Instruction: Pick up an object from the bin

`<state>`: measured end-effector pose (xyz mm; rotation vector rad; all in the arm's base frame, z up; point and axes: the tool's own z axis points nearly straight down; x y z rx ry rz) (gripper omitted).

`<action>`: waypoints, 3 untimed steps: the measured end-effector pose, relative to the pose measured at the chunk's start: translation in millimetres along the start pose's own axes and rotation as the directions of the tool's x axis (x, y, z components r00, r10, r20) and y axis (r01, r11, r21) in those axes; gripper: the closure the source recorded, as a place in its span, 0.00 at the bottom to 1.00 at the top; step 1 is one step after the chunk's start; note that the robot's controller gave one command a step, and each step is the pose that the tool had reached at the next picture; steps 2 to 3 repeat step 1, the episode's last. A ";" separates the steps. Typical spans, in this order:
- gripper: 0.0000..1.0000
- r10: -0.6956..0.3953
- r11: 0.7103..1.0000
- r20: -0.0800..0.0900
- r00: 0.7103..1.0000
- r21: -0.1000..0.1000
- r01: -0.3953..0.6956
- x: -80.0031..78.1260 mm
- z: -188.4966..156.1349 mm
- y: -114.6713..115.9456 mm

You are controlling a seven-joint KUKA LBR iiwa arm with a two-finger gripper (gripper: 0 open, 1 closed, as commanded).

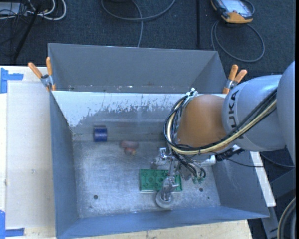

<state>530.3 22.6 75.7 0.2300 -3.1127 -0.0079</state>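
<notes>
Tool hangs low near the front of the bin, over the right edge of a flat green plate; released or clenched, I cannot tell; most of the plate lies toward the view's left of it.

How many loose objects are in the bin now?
3: a blue cylinder near the back left, a brownish lump just right of it, and a flat green plate under the gripper. The arm may hide more.
</notes>
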 end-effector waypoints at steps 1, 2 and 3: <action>1.00 -0.312 0.950 0.022 0.950 0.017 0.312 -4.4 -135.3 -77.5; 1.00 -0.312 0.950 0.022 0.950 0.017 0.312 -4.4 -135.3 -77.5; 1.00 -0.312 0.950 0.022 0.950 0.017 0.312 -4.4 -135.3 -77.5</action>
